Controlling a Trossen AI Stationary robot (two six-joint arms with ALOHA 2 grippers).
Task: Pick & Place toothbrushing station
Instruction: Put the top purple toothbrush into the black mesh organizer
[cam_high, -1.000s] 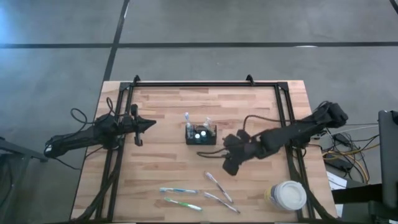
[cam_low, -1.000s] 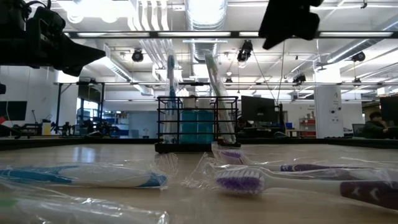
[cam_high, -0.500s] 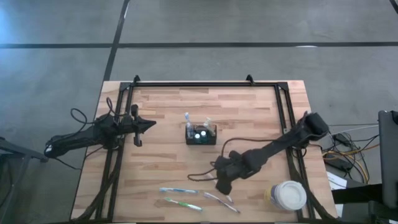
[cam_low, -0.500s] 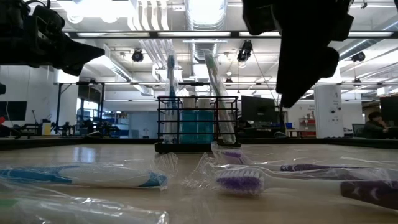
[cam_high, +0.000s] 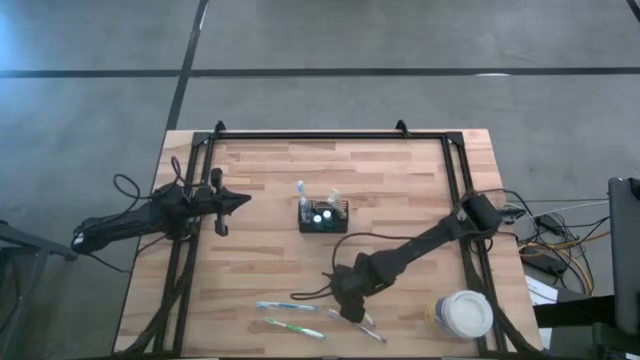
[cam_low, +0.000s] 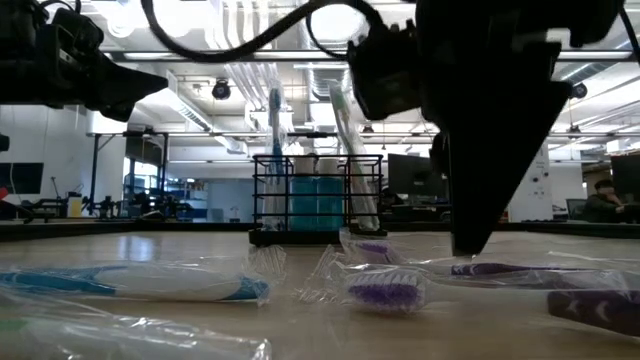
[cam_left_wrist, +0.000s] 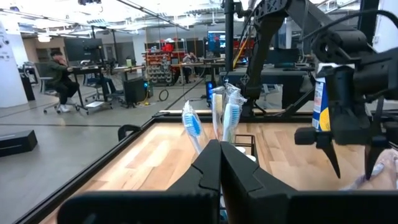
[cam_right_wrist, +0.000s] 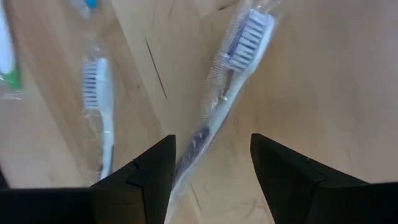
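Standing at the centre of the high view, our black wire-mesh caddy (cam_high: 323, 217) holds two upright toothbrushes (cam_high: 300, 189) and white-capped tubes (cam_high: 321, 213). Toward the lower middle of that frame we see loose wrapped brushes on the wooden table (cam_high: 260, 170): a blue toothbrush (cam_high: 285, 306), a green toothbrush (cam_high: 293, 327), and two purple-bristled ones. Our right gripper (cam_high: 350, 311) hangs low over the purple-bristled toothbrush (cam_right_wrist: 231, 74), fingers spread to either side of its handle without pinching it; a second wrapped brush (cam_right_wrist: 99, 106) lies just beside. At the lower right sits a large cup with a white lid (cam_high: 462, 314). Our left gripper (cam_high: 238, 199) waits at the left of the table, well apart from the caddy, its fingers pressed together.
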